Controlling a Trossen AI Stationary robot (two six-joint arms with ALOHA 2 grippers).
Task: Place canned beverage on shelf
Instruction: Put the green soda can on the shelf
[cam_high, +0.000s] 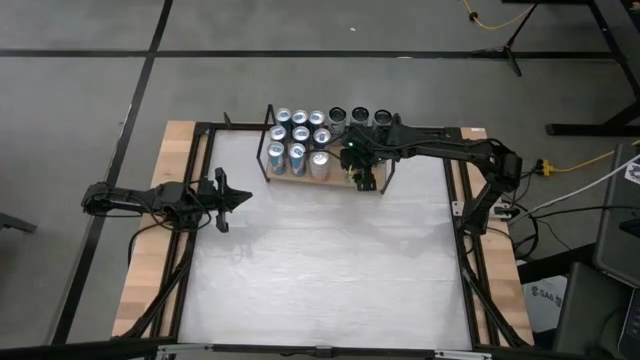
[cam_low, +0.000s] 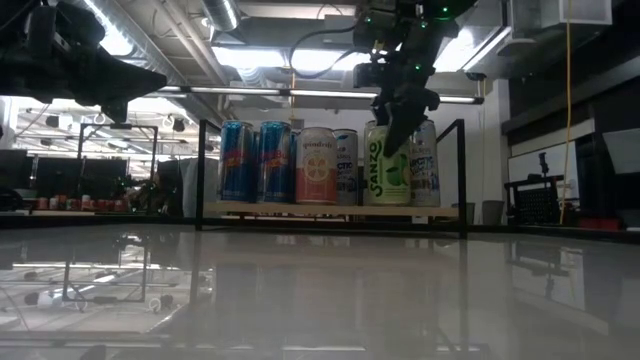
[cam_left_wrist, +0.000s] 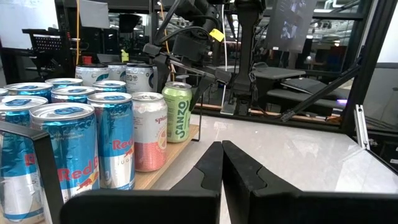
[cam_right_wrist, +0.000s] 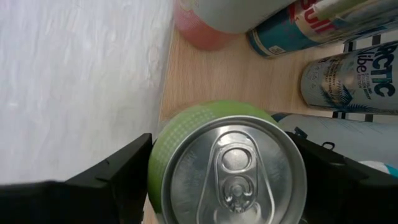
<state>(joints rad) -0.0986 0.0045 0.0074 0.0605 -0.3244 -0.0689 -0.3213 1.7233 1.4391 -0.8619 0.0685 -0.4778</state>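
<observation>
Nearly done: green can (cam_right_wrist: 227, 165) standing on the shelf (cam_low: 330, 209), right gripper (cam_right_wrist: 224, 168) clamped around it, release and retreat left.

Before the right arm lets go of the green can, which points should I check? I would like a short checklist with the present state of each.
1. Green can upright on the shelf: ok, it stands level with its neighbours in the low view.
2. Can's base fully on the wooden board: ok, it stands on the board's front row at the end, beside the pink can.
3. Right gripper around the can: ok, fingers sit on both sides of it.
4. Can free of the black end frame: cannot tell; the arm hides that gap.
5. Left gripper out of the way: ok, it waits shut over the table, away from the shelf.
</observation>
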